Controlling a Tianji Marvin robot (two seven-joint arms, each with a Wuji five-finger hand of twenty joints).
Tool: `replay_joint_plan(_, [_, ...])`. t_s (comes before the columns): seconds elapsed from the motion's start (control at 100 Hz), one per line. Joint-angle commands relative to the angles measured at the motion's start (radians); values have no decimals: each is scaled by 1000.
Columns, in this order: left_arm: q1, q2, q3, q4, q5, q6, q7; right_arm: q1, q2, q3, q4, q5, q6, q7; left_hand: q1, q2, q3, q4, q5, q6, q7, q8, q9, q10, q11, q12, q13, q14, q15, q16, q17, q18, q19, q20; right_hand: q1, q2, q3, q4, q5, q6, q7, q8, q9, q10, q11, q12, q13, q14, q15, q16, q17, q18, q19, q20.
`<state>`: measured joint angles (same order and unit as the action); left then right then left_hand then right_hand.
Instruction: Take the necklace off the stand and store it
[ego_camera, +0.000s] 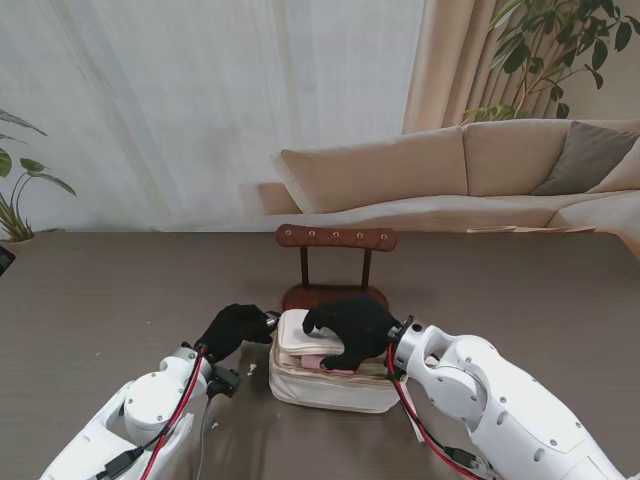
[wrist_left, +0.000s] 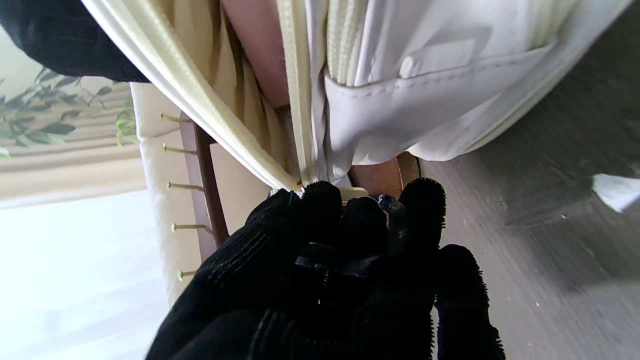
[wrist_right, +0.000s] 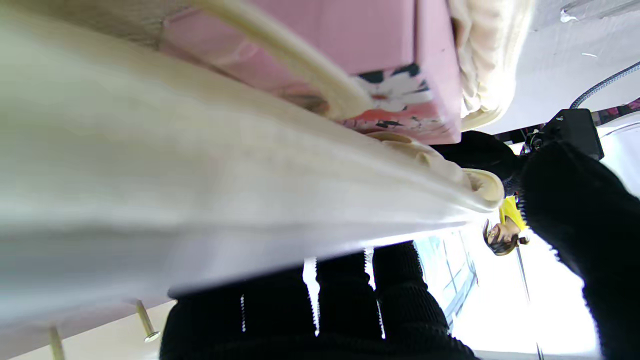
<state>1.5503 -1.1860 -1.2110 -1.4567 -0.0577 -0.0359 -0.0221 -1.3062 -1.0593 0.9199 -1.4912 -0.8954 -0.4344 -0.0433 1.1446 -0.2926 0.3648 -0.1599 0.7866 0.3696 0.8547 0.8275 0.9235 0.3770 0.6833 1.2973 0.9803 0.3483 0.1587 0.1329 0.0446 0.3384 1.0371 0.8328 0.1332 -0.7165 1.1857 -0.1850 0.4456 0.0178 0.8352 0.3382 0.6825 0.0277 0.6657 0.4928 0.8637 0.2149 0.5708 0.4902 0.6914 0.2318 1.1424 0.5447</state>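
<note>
Stand view: a cream case (ego_camera: 330, 385) is seen near the middle of the table (ego_camera: 100, 290), just in front of the wooden stand (ego_camera: 336, 240).
Necklace: not seen on the stand's pegs (wrist_left: 182, 186) or elsewhere; it is judged to be already inside the case.
Right hand (ego_camera: 350, 330): laid over the soft lid (ego_camera: 300, 335), fingers curled on its top, apparently to steady it.
Left hand (ego_camera: 235, 328): fingertips (wrist_left: 320, 200) are pinched at the zip (wrist_left: 295, 100) end, seemingly on the pull, so closing is judged the step in hand.
Materials: padded, stitched fabric; ribbed zip tape; cream lining (wrist_right: 360, 35); knitted black gloves; brass-coloured pegs.
</note>
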Motion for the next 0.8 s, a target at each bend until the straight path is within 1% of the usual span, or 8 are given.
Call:
replay_joint_plan(0.0, [10, 14, -11, -19, 4, 0, -35, -38, 6, -11, -8, -10, -6, 35, 18, 4, 57, 4, 19, -40, 104, 30, 21, -13, 25, 19, 50, -30, 18, 9, -5, 6, 47, 20, -42, 29, -60, 30, -44, -17, -28, -31, -57, 22, -20, -27, -6, -59, -37, -46, -282, 14, -33, -2])
replay_joint_plan(0.13, [27, 30, -30, -46, 38, 11, -71, -57, 11, -6, -31, -44, 2, 36, 15, 1, 59, 7, 22, -41, 95, 17, 19, -13, 28, 20, 50, -31, 18, 9, -9, 4, 54, 21, -61, 56, -104, 33, -76, -4, -53, -44, -105, 30, -37, -42, -62, -47, -69, -59, -319, 16, -63, -3])
replay_joint_plan(0.21, [38, 37, -40, -62, 51, 15, -90, -63, 13, -10, -32, -73, 9, 15, 15, 0, 60, 8, 26, -41, 92, 13, 21, -13, 28, 18, 50, -31, 18, 8, -9, 2, 55, 20, -66, 61, -119, 34, -84, 14, -62, -50, -129, 34, -43, -47, -85, -46, -79, -64, -332, 16, -74, -3])
replay_joint_plan(0.34, [52, 45, -54, -84, 58, 16, -113, -65, 16, -26, -23, -126, 24, -31, 15, -1, 62, 9, 29, -41, 87, 8, 22, -11, 27, 16, 50, -30, 18, 8, -9, 2, 55, 19, -60, 47, -118, 37, -75, 15, -60, -53, -130, 37, -36, -49, -89, -49, -77, -66, -334, 12, -79, 0])
replay_joint_plan(0.41, [58, 48, -59, -95, 57, 15, -124, -63, 16, -36, -14, -141, 32, -53, 14, -2, 62, 9, 31, -43, 88, 8, 24, -13, 28, 16, 51, -30, 18, 9, -7, 3, 57, 19, -46, 13, -78, 39, -66, 21, -54, -53, -127, 37, -31, -53, -83, -49, -74, -69, -330, 10, -79, 3])
replay_joint_plan(0.52, [64, 53, -63, -108, 58, 12, -141, -58, 19, -50, -2, -175, 40, -85, 13, -4, 65, 9, 31, -45, 89, 9, 26, -15, 29, 16, 54, -33, 20, 9, -6, 3, 57, 18, -14, -16, -22, 44, -51, 23, -43, -50, -114, 36, -23, -56, -69, -56, -69, -71, -320, 5, -76, 4])
replay_joint_plan(0.65, [70, 56, -66, -122, 51, 10, -156, -55, 21, -59, 9, -197, 48, -113, 12, -4, 67, 8, 32, -45, 87, 9, 28, -14, 28, 15, 56, -31, 20, 9, -4, 4, 58, 17, 39, 1, 42, 57, -8, 5, -18, -40, -70, 32, -14, -58, -24, -69, -57, -72, -293, -3, -64, 1])
replay_joint_plan(0.79, [79, 63, -75, -142, 48, 11, -179, -52, 20, -64, 19, -203, 58, -134, 9, -7, 70, 8, 34, -46, 83, 6, 32, -16, 29, 14, 58, -32, 22, 9, -2, 4, 59, 16, 90, 20, 111, 63, 42, -12, 10, -26, -12, 17, 6, -52, 33, -91, -35, -65, -262, -13, -44, -3])
